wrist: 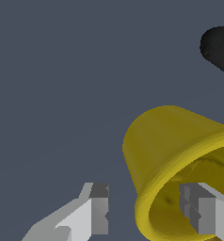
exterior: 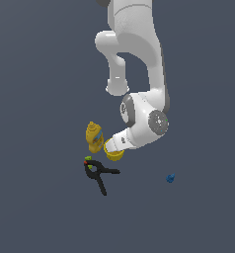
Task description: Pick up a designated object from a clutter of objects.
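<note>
Exterior view looks down from afar; wrist view sits close; both share the yellow cup (exterior: pixel 113 152) (wrist: pixel 170 155).

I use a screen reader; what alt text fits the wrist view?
A yellow cup fills the lower right of the frame, with one gripper finger inside its rim and the other outside on grey floor. Part of a black object shows behind.

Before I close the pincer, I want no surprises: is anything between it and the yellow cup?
Nothing visible is. In the wrist view one finger sits inside the yellow cup, the other outside its wall, straddling the rim. The yellow bottle stands beside the cup, outside the fingers.
</note>
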You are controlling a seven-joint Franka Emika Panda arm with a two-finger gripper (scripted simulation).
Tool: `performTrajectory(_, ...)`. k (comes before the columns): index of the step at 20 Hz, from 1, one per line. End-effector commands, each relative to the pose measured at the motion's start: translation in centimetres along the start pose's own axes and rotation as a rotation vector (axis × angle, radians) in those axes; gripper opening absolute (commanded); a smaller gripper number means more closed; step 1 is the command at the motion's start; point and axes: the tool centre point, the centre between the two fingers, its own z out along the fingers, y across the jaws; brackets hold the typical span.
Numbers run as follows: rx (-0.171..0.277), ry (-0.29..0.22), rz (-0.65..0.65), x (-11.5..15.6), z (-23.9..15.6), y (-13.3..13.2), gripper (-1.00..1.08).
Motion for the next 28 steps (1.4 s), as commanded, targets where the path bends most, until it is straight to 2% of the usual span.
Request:
performTrajectory(1,0.000,0.001,0.000,0.0,0.2,0.0,-1.00)
performTrajectory(16,0.000,0.001,0.000,0.0,-0.6,0.1,-1.00)
performTrajectory(22,0.001,0.002,0.000,0.0,-3.3,0.3,-1.00)
performTrajectory(28,0.002,0.002,-0.001,0.0,-8.0,0.6,-1.00)
